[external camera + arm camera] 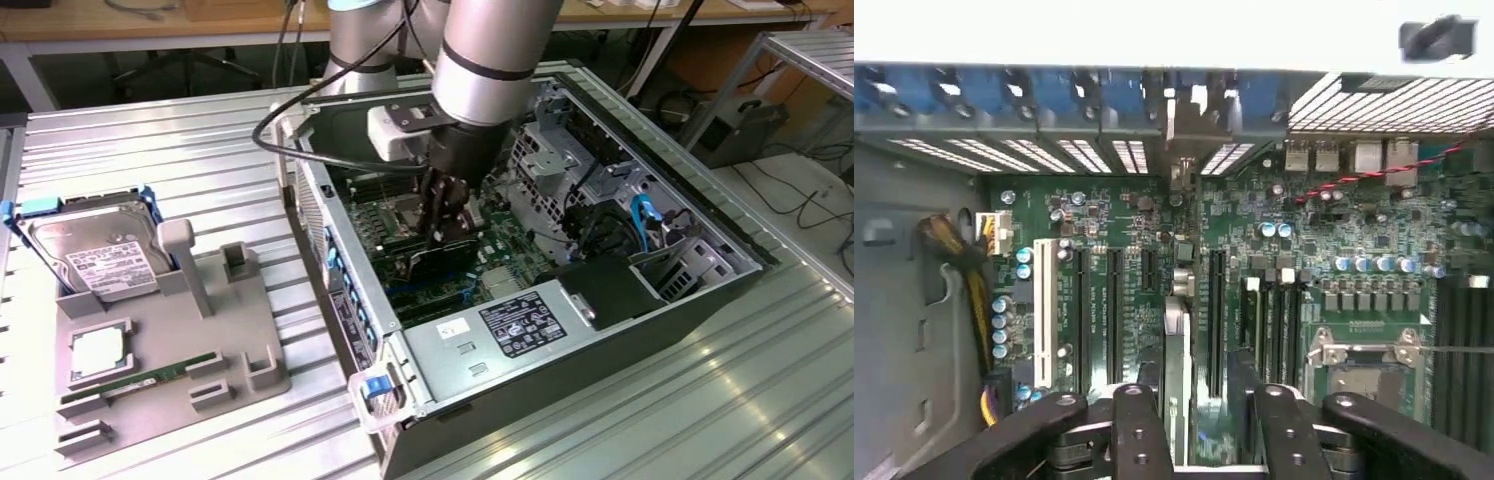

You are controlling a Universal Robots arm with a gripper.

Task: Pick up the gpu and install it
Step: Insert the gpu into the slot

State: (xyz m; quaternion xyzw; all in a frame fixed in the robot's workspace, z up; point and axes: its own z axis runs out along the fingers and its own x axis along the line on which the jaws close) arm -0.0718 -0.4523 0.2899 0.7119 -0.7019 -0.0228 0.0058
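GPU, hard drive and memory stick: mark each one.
GPU [1176,370]: wrist view, top edge of the card between the claw's fingers.
Hard drive [104,262]: exterior view, white label.
Memory stick [144,381]: exterior view, middle of the green strip.

A ribbed metal table carries an open computer case and a grey fixture tray just beside it.

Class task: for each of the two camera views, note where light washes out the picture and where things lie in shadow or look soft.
Exterior view: the ribbed metal table carries pale glare at the exterior view's right, while the computer case is dim inside around the gripper. Wrist view: a washed-out white band runs above the case edge; the motherboard is evenly lit, and the near fingers look dark and soft.
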